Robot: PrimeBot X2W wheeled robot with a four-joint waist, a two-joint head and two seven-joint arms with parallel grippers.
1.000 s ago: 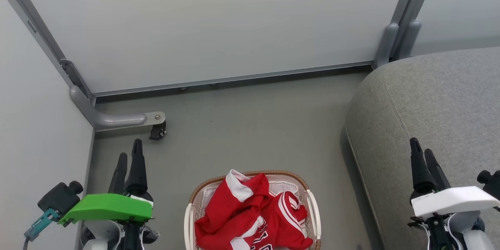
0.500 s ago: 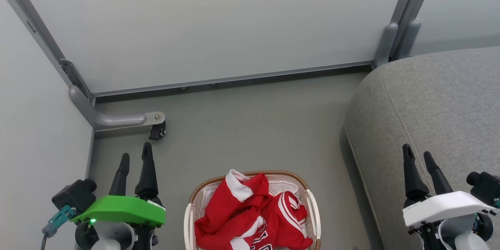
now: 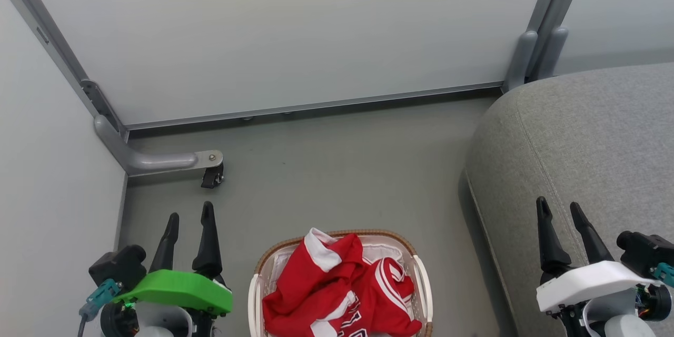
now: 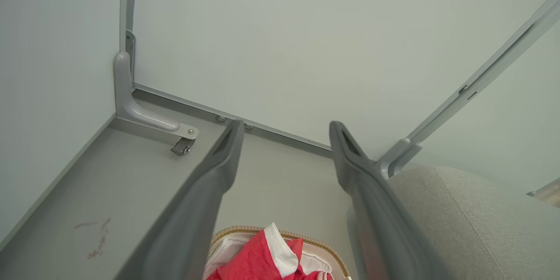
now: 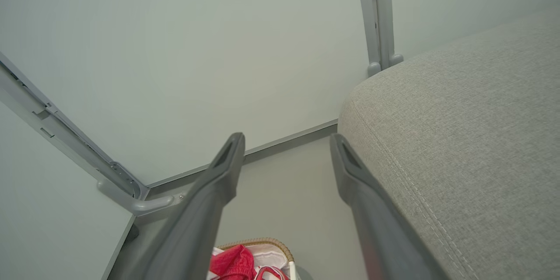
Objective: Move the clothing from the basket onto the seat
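Both grippers are still open. The left gripper (image 3: 190, 210) has its two dark fingers spread and empty. The right gripper (image 3: 557, 202) is the same, spread with nothing held. Both have dropped lower in the head view, the left edging toward the middle.

The red fabric garments with white trim (image 3: 337, 289) haven't moved. They are heaped in the small oval white slatted basket with a brown woven rim (image 3: 390, 235) on the grey floor (image 3: 342, 168), between the grippers. The large grey woven-fabric couch seat (image 3: 579, 131) is on the right, under the right gripper.

This looks like pre-grasp; no transfer has started.
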